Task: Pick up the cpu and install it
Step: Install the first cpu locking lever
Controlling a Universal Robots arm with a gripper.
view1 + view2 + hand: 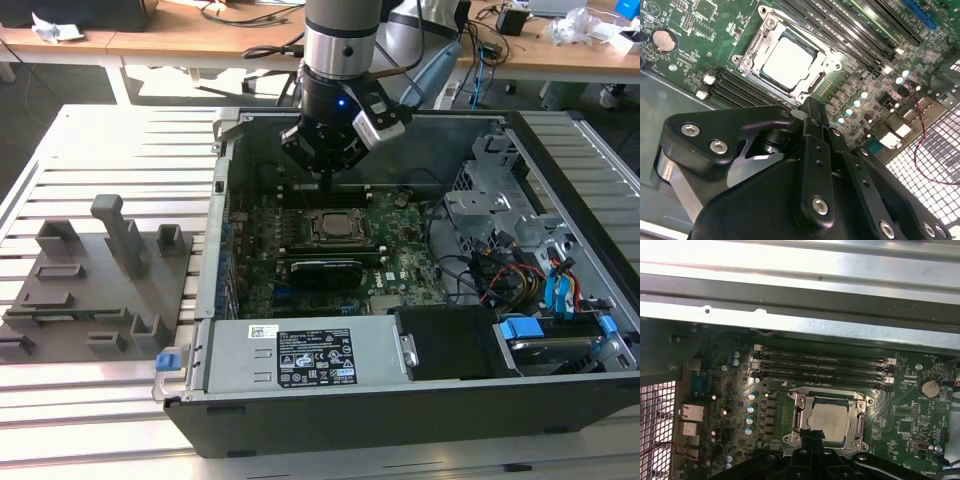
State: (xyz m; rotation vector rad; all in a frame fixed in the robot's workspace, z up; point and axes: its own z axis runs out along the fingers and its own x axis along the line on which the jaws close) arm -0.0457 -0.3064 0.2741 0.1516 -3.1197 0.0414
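Indoors | cpu (pixel 787 62) seated in socket | motherboard (pixel 400 255) | slatted table (pixel 110 140)

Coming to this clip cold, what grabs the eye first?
The open computer case on the slatted table, with the arm's gripper lowered inside it over the green motherboard. Both wrist views show the cpu lying inside its metal-rimmed socket just beyond the gripper. Grey fixture blocks stand at the exterior view's left.

Exterior view high over the open case (pixel 420 400); both wrist views close above the socket (pixel 790 62)
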